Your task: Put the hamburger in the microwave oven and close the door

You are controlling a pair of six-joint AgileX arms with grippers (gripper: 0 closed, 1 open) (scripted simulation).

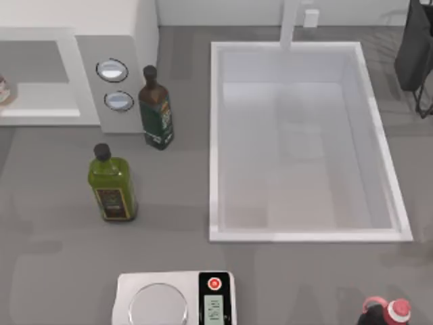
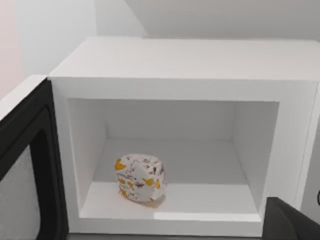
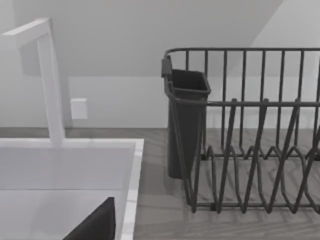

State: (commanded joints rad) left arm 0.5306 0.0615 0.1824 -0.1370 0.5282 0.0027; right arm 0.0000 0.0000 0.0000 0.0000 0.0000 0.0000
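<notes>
Grey bench [image 1: 61, 244] runs under everything in the top view. Nearest the bottom edge a white scale [image 1: 174, 298] with a red button lies flat, and a dark bottle with a pink cap [image 1: 384, 313] shows at the bottom right corner. Farther in, an olive-green bottle [image 1: 112, 185] stands upright on the left half, with a darker green bottle [image 1: 155, 110] behind it, just beside the microwave oven [image 1: 115, 40]. A white sink [image 1: 304, 142] takes up the right half, its tap [image 1: 289, 24] at the far rim, and a dark dish rack [image 3: 250, 150] stands past the sink's right side.

From the left wrist view the microwave oven's cavity is open; the hamburger [image 2: 140, 177] (here whitish with orange and brown flecks) sits on the cavity floor, toward the side where the door hangs. The door [image 2: 27, 170] is swung wide, dark-framed with a see-through panel.

A dark sliver of the left gripper [image 2: 292, 222] shows at that view's corner, and one of the right gripper [image 3: 97, 225] over the sink; whether either's fingers are open or closed I cannot tell.
</notes>
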